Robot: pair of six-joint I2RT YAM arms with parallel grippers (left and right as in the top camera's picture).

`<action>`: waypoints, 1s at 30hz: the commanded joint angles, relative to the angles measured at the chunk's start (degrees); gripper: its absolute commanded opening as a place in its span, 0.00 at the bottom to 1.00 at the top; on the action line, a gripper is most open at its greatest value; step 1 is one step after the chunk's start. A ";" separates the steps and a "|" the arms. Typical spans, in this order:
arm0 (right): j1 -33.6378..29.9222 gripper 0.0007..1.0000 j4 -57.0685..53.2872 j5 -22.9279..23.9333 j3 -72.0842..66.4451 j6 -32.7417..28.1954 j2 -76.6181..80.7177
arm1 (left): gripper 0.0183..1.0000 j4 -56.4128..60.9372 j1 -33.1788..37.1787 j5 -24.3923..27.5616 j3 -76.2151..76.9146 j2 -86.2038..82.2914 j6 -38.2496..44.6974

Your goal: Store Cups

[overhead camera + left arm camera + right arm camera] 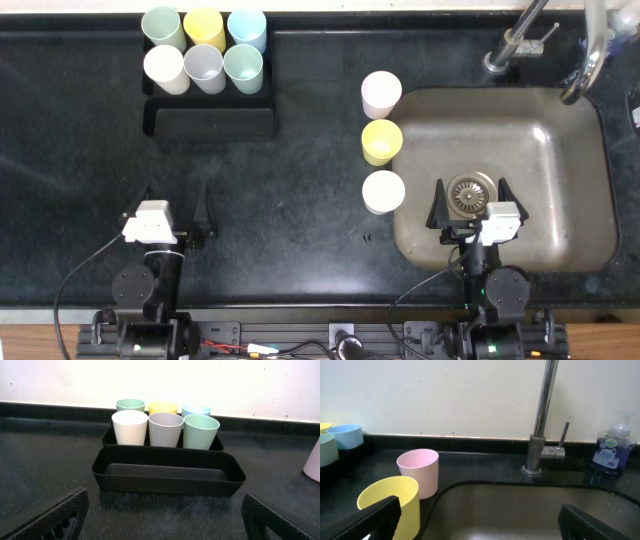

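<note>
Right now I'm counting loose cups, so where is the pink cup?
Top view: the pink cup stands right of centre, by the upper-left corner of the sink, the yellow cup directly below it.

A: bench (300,180)?
B: Dark stone look, fine speckle, smooth, low sheen.
A: cups (165,429)?
B: Plastic, smooth, matt, all of them.
A: tray (165,485)?
B: Black plastic, smooth, satin, faint shine along the rim.
A: sink (560,150)?
B: Metal, brushed, dull with soft glare. The tap (542,410) is metal too, but polished and glossy.
A: bottle (611,450)?
B: Clear plastic, glossy.
A: fingers (55,515)?
B: Black, matt, ribbed grid on the inner faces. Can't tell the material.
A: wall (445,395)?
B: Pale, matt, painted look, a few specks.
</note>
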 commanded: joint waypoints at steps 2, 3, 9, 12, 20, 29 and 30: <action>0.04 1.00 0.17 -0.39 -0.81 -0.17 -0.63 | 1.00 0.02 0.22 0.72 -0.09 -0.70 0.17; 0.04 1.00 0.17 -0.39 -0.81 -0.17 -0.63 | 1.00 0.02 0.22 0.72 -0.09 -0.70 0.17; 0.04 1.00 0.17 -0.39 -0.81 -0.17 -0.63 | 1.00 0.00 0.33 0.70 -0.09 -0.70 0.17; 0.04 1.00 0.17 -0.39 -0.81 -0.17 -0.63 | 1.00 -0.02 0.48 0.66 -0.09 -0.70 0.20; 0.04 1.00 0.17 -0.37 -0.81 -0.17 -0.63 | 1.00 -0.07 0.48 0.52 0.22 -0.63 -1.66; 0.04 1.00 0.17 -0.39 -0.81 -0.17 -0.63 | 1.00 -1.40 0.37 7.21 19.65 18.91 -3.96; 0.04 1.00 0.17 -0.39 -0.81 -0.17 -0.63 | 1.00 -2.14 0.37 9.25 23.91 23.76 -4.04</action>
